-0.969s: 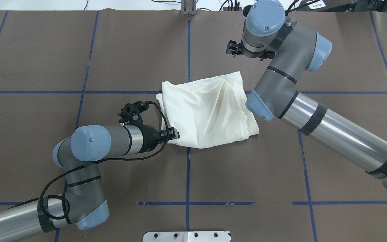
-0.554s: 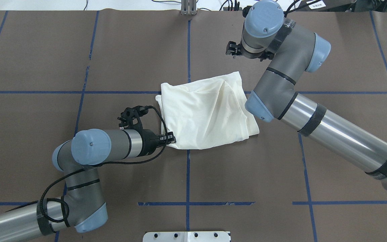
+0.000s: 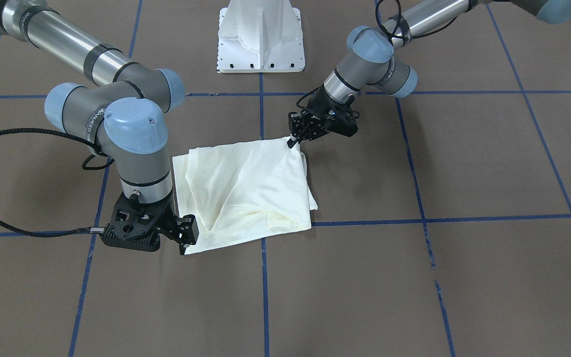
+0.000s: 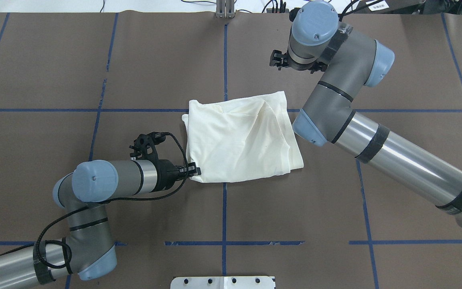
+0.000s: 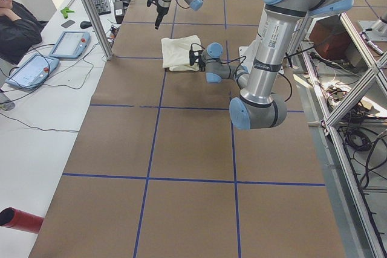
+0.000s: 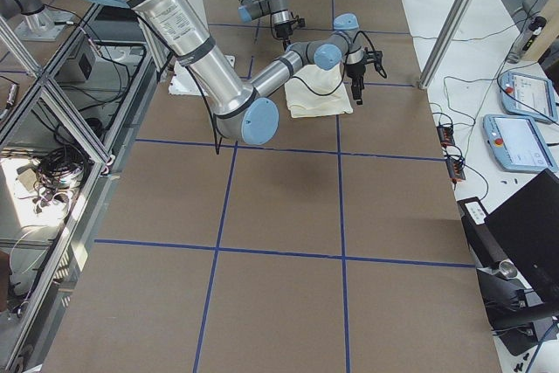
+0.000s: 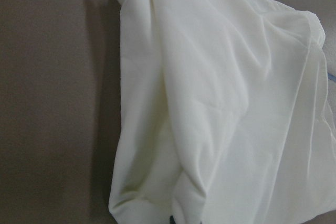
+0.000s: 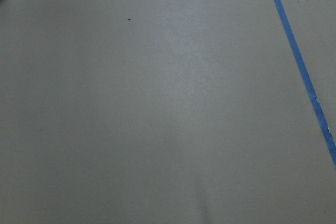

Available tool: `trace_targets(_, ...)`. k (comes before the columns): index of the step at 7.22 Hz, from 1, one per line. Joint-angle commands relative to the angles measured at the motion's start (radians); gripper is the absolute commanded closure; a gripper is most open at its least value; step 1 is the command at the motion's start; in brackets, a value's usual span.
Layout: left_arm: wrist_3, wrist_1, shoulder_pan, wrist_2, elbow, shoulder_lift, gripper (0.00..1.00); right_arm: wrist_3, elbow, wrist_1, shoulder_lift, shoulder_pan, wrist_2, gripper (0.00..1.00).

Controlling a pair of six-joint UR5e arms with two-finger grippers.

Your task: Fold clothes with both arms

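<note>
**Left gripper tugs the cream shirt by a corner**

The shirt point(image 4: 239, 136) lies in the middle of the overhead view, folded into a rough square. It shows plain cream cloth with soft wrinkles. One long crease runs down from near its top right corner.

The left gripper point(image 4: 195, 171) is pinched tight on the shirt's lower left corner. The right gripper point(image 3: 185, 237) shows at the left of the front view, low by the shirt's edge. The overhead view shows it apart from the shirt, up past the top right corner. Its wrist camera sees only bare table. Its fingers are spread wide.

Since a second ago, the left gripper has moved toward the lower left of the overhead view. The whole shirt has slid that way with it. The right arm has hardly moved.

The table point(image 4: 155, 60) has a brown cover, and blue tape lines point(image 4: 224, 208) mark it into big squares. A white base point(image 3: 260, 39) stands at the top middle of the front view. In the left side view, a person point(image 5: 15, 25) sits at the upper left by a white desk. Flat screens point(image 5: 68, 44) and cables lie on that desk.
</note>
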Motion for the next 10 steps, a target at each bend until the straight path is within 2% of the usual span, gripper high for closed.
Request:
trace_targets(1, 0.001, -0.004, 0.003, -0.002, 0.007, 0.004, 1.0, -0.003, -0.001, 0.0, -0.001, 0.0, 0.0, 0.0)
trace_targets(2, 0.002, -0.004, 0.003, -0.002, 0.008, 0.002, 0.98, -0.005, -0.001, 0.0, -0.001, -0.002, 0.0, 0.0)
trace_targets(3, 0.007, -0.005, 0.001, -0.005, 0.004, 0.004, 0.52, -0.003, -0.001, 0.002, -0.001, -0.002, 0.0, 0.0)
trace_targets(4, 0.009, 0.004, -0.002, -0.032, -0.018, 0.007, 0.15, -0.005, -0.003, 0.031, -0.007, -0.003, 0.0, 0.0)
trace_targets(5, 0.027, 0.017, -0.034, -0.069, -0.06, 0.01, 0.0, -0.005, -0.003, 0.052, -0.015, -0.003, 0.0, 0.0)
trace_targets(6, 0.044, 0.068, -0.058, -0.115, -0.134, 0.04, 0.0, -0.005, -0.004, 0.055, -0.018, -0.005, 0.0, 0.0)
trace_targets(7, 0.035, 0.12, -0.056, -0.112, -0.201, 0.033, 0.0, -0.005, -0.003, 0.057, -0.02, -0.005, 0.0, 0.0)
trace_targets(8, -0.003, 0.136, -0.051, -0.108, -0.216, 0.025, 0.0, -0.005, -0.003, 0.057, -0.02, -0.005, 0.0, 0.0)
trace_targets(10, -0.037, 0.137, -0.043, -0.092, -0.133, -0.031, 0.0, -0.006, -0.004, 0.057, -0.021, -0.005, 0.0, 0.0)
